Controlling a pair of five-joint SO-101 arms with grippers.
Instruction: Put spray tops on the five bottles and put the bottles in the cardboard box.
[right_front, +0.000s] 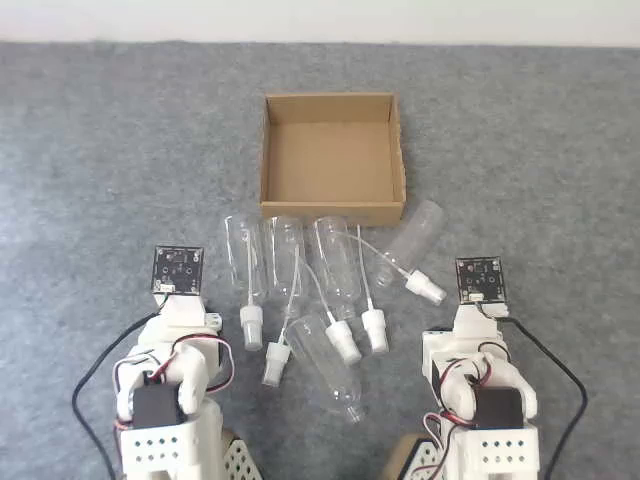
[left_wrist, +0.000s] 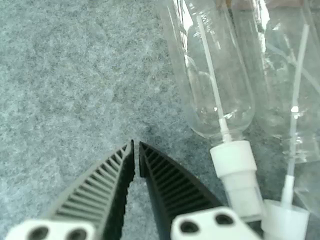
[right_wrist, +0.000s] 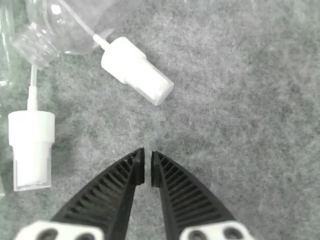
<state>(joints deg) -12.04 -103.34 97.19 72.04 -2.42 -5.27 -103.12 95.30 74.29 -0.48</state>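
Nearest the arms, the left pincer (left_wrist: 136, 145) and right pincer (right_wrist: 147, 152) hover over the grey desk (right_front: 100, 150), each closed and holding nothing. Just beyond, five bottles (right_front: 338, 262) lie on their sides, with the white tops (right_front: 375, 330) off all but the leftmost. Farthest, just behind them, sits the box (right_front: 333, 212).

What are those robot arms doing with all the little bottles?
Nothing is being held right now. The left claw and the right claw are both shut and empty, over the grey carpet. Five clear bottles lie on their sides in front of the cardboard box, which has nothing in it. Four white spray tops lie loose among them and one is on the leftmost bottle, so the job looks barely begun.
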